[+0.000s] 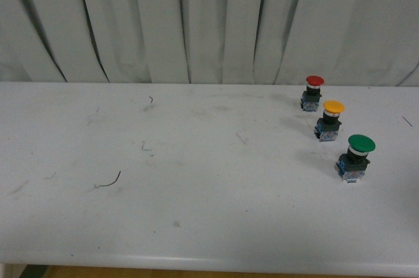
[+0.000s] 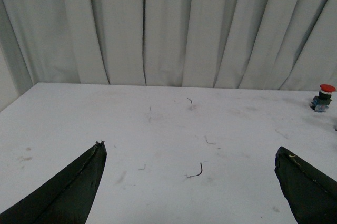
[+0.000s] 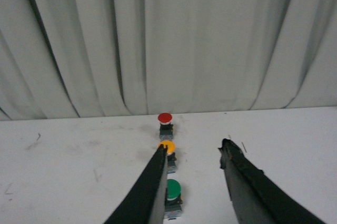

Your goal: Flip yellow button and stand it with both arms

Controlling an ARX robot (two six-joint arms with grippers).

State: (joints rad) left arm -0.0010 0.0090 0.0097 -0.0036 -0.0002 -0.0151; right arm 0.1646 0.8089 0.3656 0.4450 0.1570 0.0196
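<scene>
The yellow button (image 1: 331, 119) stands upright on the white table at the right, cap up, between a red-capped button (image 1: 313, 92) behind it and a larger green-capped button (image 1: 356, 157) in front. In the right wrist view the yellow button (image 3: 168, 150) peeks out beside one finger tip (image 3: 160, 155) of my closing, empty right gripper (image 3: 194, 149), which hangs above and short of it. My left gripper (image 2: 189, 153) is open and empty short of the table's middle. Neither arm shows in the front view.
The red button (image 3: 165, 124) and green button (image 3: 172, 196) line up with the yellow one in the right wrist view. The red button also shows far off in the left wrist view (image 2: 323, 97). A thin dark wire scrap (image 1: 110, 180) lies on the table. Grey curtain (image 1: 209, 16) hangs behind.
</scene>
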